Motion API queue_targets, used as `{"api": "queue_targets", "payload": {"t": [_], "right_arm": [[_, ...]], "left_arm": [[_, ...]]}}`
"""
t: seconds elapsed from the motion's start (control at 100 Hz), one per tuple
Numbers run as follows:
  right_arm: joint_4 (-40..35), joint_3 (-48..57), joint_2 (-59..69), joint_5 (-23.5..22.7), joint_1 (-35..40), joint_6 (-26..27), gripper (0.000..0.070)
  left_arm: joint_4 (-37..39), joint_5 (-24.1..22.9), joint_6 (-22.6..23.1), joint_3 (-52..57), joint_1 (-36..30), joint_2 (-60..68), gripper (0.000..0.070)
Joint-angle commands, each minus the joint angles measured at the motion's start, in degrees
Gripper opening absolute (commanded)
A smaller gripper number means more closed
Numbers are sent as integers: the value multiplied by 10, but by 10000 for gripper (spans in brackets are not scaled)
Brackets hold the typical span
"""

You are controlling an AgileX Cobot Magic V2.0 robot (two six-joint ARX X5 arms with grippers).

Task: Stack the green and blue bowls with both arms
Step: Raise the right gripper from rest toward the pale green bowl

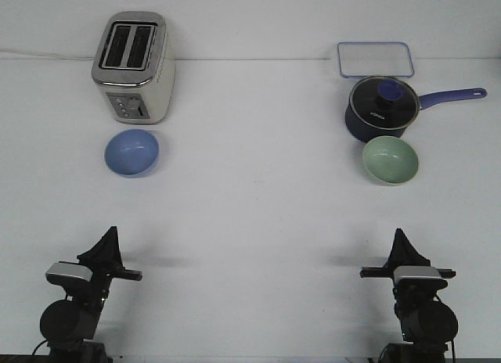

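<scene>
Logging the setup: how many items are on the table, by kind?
Bowls: 2, blue bowl and green bowl
Toaster: 1
Saucepan with lid: 1
Clear container: 1
Total: 5

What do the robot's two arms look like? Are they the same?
Yes, they look like twins. The left arm and the right arm are both black, with round, chunky joints. Each carries a silver-grey camera block and ends in a gripper, left and right, that narrows to thin, pointed black jaws. A thin black bar sticks out sideways from each, and thin black cables hang near the bottom.
</scene>
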Motion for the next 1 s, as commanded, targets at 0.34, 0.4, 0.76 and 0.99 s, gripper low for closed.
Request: {"api": "queue_targets", "payload": {"t": [0.34, 0.4, 0.76, 0.99], "right_arm": [[39, 0, 0, 0, 0, 10, 1], [39, 8, 0, 0, 0, 16, 1], [-60, 127, 32, 0, 0, 15, 1], [-193, 253, 155, -2, 0, 15, 1]], "left_arm": [[6, 1, -1, -11, 0, -1, 10], [6, 1, -1, -11, 0, -1, 10], [6, 1, -1, -11, 0, -1, 10], [6, 1, -1, -11, 0, -1, 10]]}}
